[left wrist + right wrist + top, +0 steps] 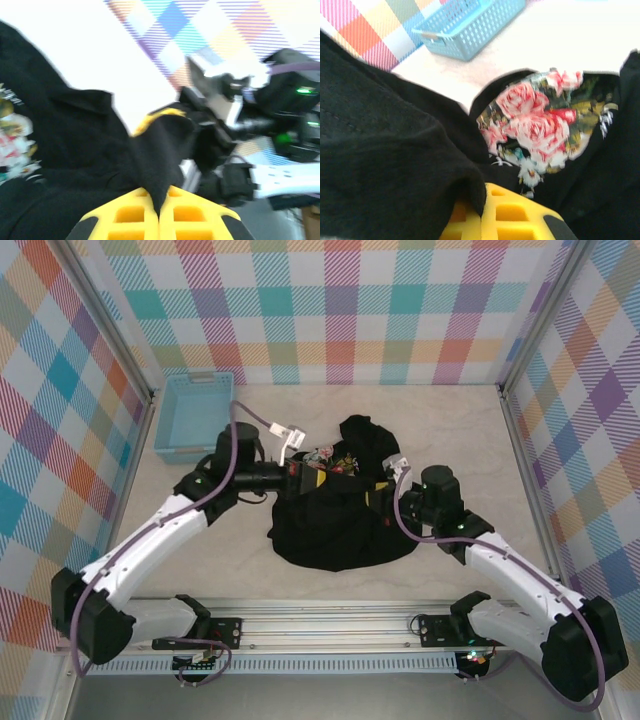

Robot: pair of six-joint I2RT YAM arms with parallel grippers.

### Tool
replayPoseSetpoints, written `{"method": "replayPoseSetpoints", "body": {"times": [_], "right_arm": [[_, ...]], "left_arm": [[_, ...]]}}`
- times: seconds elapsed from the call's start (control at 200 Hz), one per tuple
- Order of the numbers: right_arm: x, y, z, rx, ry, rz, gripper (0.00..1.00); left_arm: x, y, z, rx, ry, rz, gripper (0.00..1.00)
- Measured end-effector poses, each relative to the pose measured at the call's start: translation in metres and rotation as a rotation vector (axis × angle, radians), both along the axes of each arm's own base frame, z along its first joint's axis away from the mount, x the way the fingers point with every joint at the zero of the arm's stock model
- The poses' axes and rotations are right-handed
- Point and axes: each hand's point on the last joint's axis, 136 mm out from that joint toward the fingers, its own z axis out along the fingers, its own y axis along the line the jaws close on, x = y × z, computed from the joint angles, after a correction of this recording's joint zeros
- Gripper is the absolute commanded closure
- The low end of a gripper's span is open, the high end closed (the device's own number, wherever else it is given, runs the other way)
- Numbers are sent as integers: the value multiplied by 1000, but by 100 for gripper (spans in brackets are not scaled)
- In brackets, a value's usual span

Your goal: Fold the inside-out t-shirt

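The inside-out t-shirt [340, 525] lies bunched in a black heap at the table's middle, its pink-and-white floral patch [325, 457] near the top left. My left gripper [312, 476] is at the heap's upper left, shut on a fold of the black cloth [160, 180] that wedges between its yellow fingers [130, 212]. My right gripper [378, 498] is at the heap's right side, shut on another fold of the t-shirt [415, 170]. The floral patch [540, 122] shows just beyond the right gripper's yellow fingers [512, 215].
A light blue plastic basket [193, 416] stands at the back left corner, also seen as the basket [470, 25] in the right wrist view. Checkered walls enclose the table on three sides. A metal rail [330, 620] runs along the near edge.
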Motion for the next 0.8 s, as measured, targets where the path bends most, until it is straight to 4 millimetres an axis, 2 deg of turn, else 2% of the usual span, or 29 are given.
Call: {"method": "replayPoseSetpoints", "body": {"times": [0.11, 0.16, 0.23, 0.39, 0.495, 0.8], "right_arm": [[13, 3, 22, 16, -45, -19, 100], [16, 5, 23, 15, -42, -18, 100], [18, 7, 18, 7, -23, -12, 94], [11, 8, 6, -11, 27, 13, 70], [2, 10, 2, -7, 42, 58, 60], [-18, 22, 7, 45, 64, 184, 47]], "left_arm": [[-19, -4, 11, -39, 70, -94, 100], [-22, -3, 9, -42, 105, -114, 100], [-24, -1, 2, -30, 146, -121, 100], [-18, 12, -12, 11, 196, -77, 100], [-10, 20, -16, 25, 198, -41, 100], [-8, 22, -18, 36, 196, -33, 100]]}}
